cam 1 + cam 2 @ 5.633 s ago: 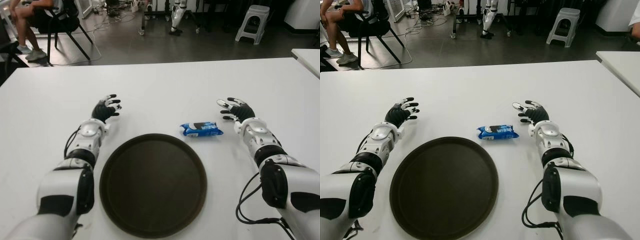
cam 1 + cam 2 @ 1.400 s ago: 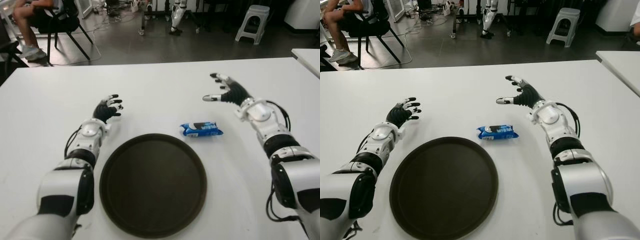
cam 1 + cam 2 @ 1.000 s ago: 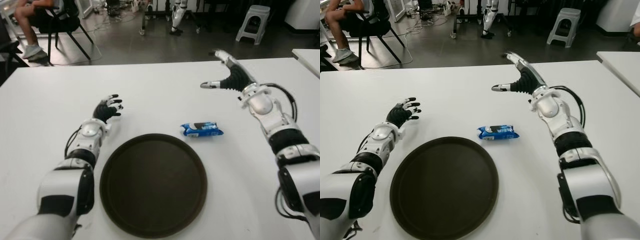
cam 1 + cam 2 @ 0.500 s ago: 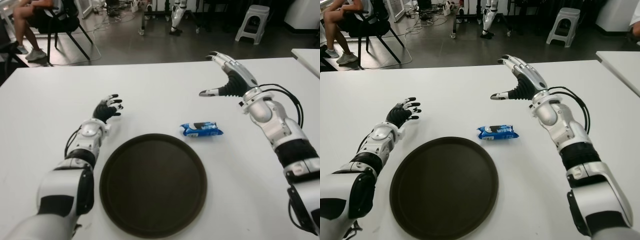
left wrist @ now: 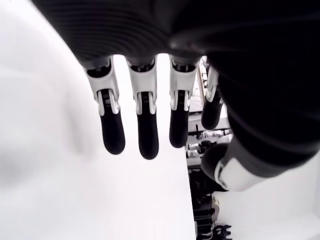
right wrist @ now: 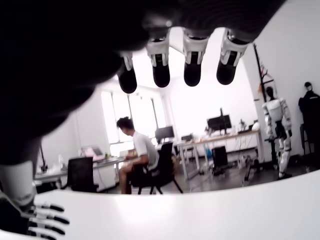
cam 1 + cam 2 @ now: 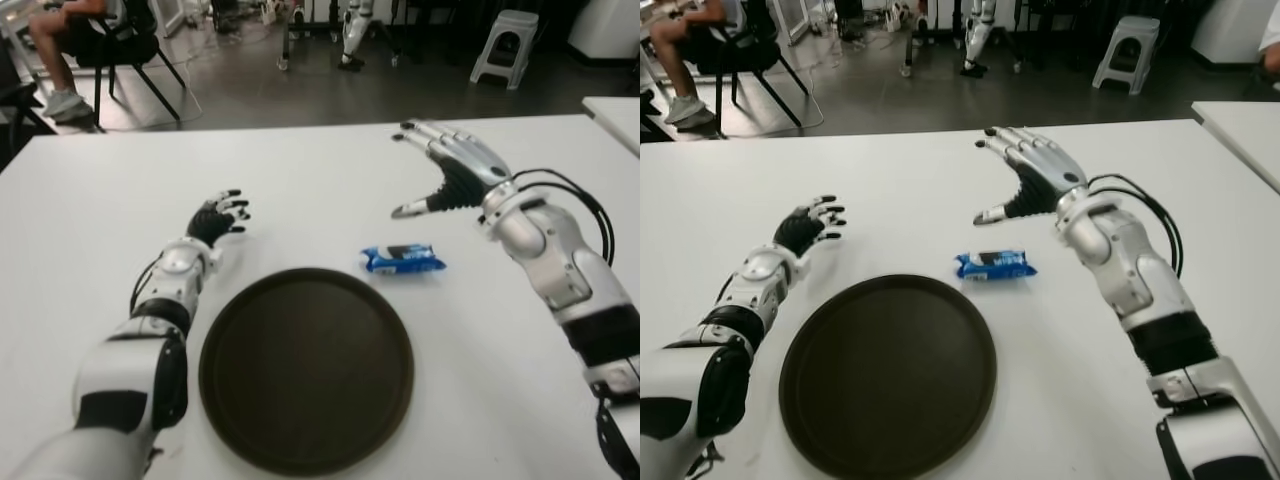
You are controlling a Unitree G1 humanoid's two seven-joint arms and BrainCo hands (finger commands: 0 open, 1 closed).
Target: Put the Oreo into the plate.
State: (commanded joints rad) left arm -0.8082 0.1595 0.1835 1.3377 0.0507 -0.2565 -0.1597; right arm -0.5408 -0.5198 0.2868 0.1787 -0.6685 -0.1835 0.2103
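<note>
My left hand point(image 7: 214, 218) sits up and to the left of the plate point(image 7: 306, 368), fingers loosely spread, holding nothing, just idle. The plate is the big dark round thing right in front of me on the white table point(image 7: 90, 210), and there's nothing in it.

The Oreo point(image 7: 402, 259) is a small blue pack lying flat on the table just off the plate's upper right edge, close but not touching as far as I can see. My right hand point(image 7: 447, 173) hangs in the air beyond the pack, farther from the plate, fingers splayed wide, thumb pointing toward the plate, gripping nothing.

What worries me: the wrapper looks slick and low, so if I come down off-center my fingers could shove it sideways instead of closing around it. Squeeze too hard and I probably crush the cookies. And since it sits so near the rim, a sloppy scoop could catch the plate edge and nudge the plate.
</note>
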